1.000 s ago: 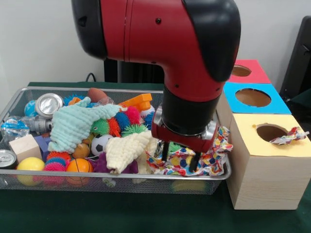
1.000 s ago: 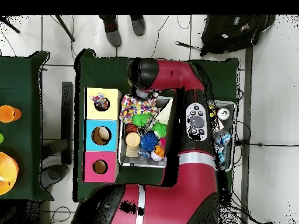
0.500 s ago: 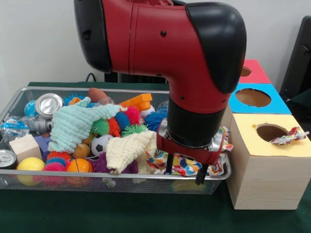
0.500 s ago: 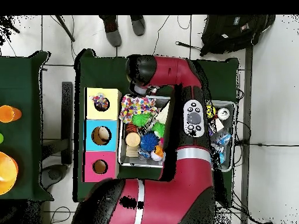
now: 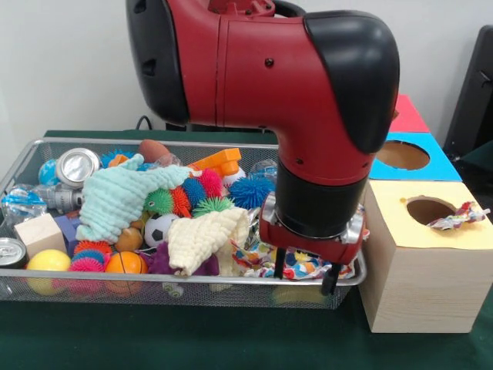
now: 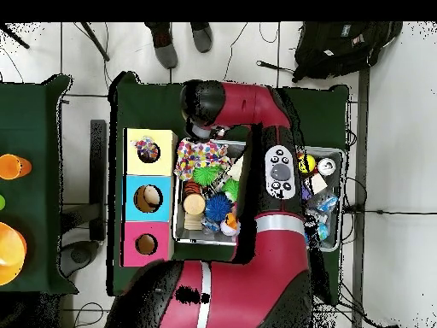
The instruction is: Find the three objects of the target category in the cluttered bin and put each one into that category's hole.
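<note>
My gripper (image 5: 304, 274) hangs open at the near right corner of the wire bin (image 5: 154, 281), its dark fingertips (image 5: 330, 282) down at the front rim. Nothing is between them. Just behind them lies a multicoloured dotted cloth (image 5: 296, 264), crumpled in that corner. A cream cloth (image 5: 204, 239) lies to its left, and a mint cloth (image 5: 123, 196) rests further left on the pile. On the yellow box (image 5: 420, 262), a scrap of patterned cloth (image 5: 460, 216) sticks out of the hole (image 5: 427, 210). In the overhead view the arm (image 6: 209, 107) covers the gripper; the dotted cloth (image 6: 201, 156) shows beside the yellow box (image 6: 136, 137).
The bin also holds spiky balls (image 5: 181, 200), a small football (image 5: 158, 229), cans (image 5: 77, 166), a wooden block (image 5: 38, 233) and an orange ball (image 5: 123, 264). A blue box (image 5: 435, 166) and a red box (image 5: 408, 116) stand behind the yellow one. A person's shoes (image 6: 179, 43) show at the overhead view's top.
The gripper has shifted right and toward the bin's near rim, sinking a little, from over the dotted cloth to its front edge. Its fingers stay apart and the objects lie as before.
</note>
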Available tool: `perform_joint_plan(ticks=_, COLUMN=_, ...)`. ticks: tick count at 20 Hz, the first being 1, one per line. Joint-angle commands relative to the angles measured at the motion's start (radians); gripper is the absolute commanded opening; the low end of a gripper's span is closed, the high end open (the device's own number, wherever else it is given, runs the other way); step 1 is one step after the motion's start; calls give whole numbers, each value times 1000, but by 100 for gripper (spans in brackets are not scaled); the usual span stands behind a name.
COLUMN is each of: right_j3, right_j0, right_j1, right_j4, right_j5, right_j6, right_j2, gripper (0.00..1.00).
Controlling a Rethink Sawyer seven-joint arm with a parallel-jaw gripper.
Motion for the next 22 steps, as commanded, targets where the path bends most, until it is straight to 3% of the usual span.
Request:
perform_joint_plan(ticks=1, right_j3=58, right_j0=-13, right_j1=22, right_j4=-21, right_j5=20, right_j6=-192, right_j2=98, gripper=100)
perform_joint_plan(ticks=11, right_j3=123, right_j0=-32, right_j1=-4, right_j4=-17, right_j5=-3, right_j6=-200, right_j2=110, gripper=100)
perform_joint_plan(ticks=22, right_j3=290, right_j0=-23, right_j1=-75, right_j4=-8, right_j5=-42, right_j6=-137, right_j2=98, gripper=100)
